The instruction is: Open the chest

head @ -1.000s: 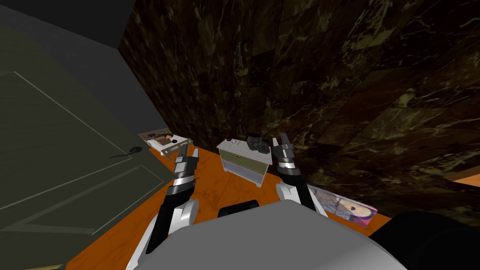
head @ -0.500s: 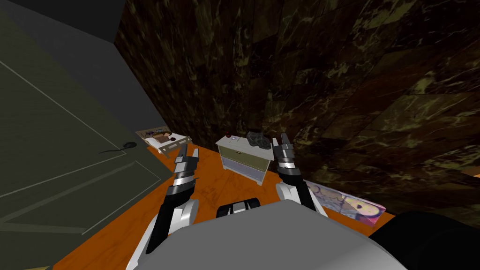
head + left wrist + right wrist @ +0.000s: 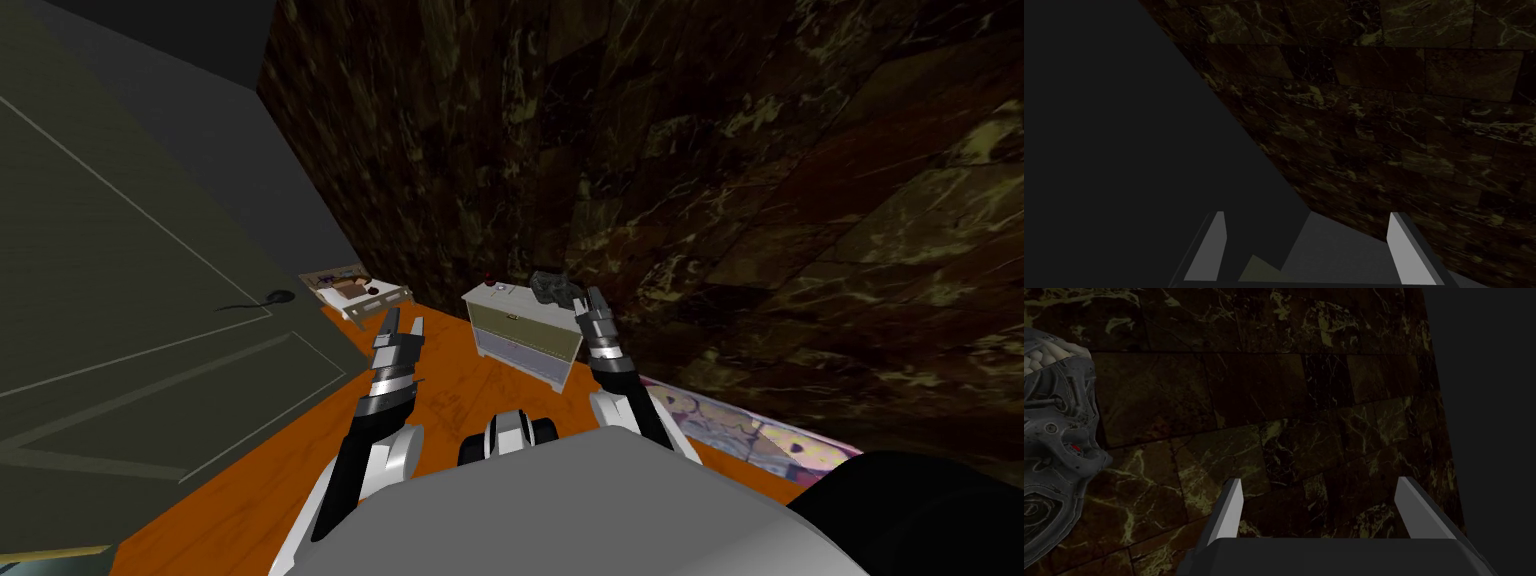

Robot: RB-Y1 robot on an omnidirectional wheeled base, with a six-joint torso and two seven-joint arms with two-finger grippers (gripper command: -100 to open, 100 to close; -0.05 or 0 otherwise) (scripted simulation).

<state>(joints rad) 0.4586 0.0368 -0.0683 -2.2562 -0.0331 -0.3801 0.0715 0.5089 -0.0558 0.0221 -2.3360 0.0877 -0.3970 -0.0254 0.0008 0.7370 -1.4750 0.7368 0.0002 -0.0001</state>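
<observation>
The chest [image 3: 522, 335] stands on the orange floor [image 3: 455, 395] with its back against the dark marbled wall [image 3: 700, 200], ahead of you and between your two arms. It is a small white cabinet. An olive upper panel with a small pale handle faces you, with a paler grey panel below it, and both look flush with the frame.

On the chest's top, a dark grey mask-like object [image 3: 555, 288] lies at the end nearest your right arm, by the wall edge. A small red thing [image 3: 489, 279] and a small white round thing [image 3: 500, 289] sit near the opposite end, too small to identify.

Your right arm [image 3: 612, 365] reaches up beside the chest's right end, its tip close to the mask-like object. The right wrist view shows the right jaws spread wide and empty, pointing at the marbled wall, with the mask-like object off to one side and clear of them.

Your left arm [image 3: 385, 385] is over the floor, left of the chest and apart from it. The left jaws are also spread and empty, aimed at the corner where a plain dark grey wall [image 3: 1124, 150] meets the marbled one.

A dark olive door [image 3: 130, 330] with a lever handle [image 3: 270, 299] stands at your left. A low white-framed, bed-like thing [image 3: 358, 295] lies on the floor beyond the left arm. A colourful picture [image 3: 740, 430] lies along the wall's foot, right of the right arm.
</observation>
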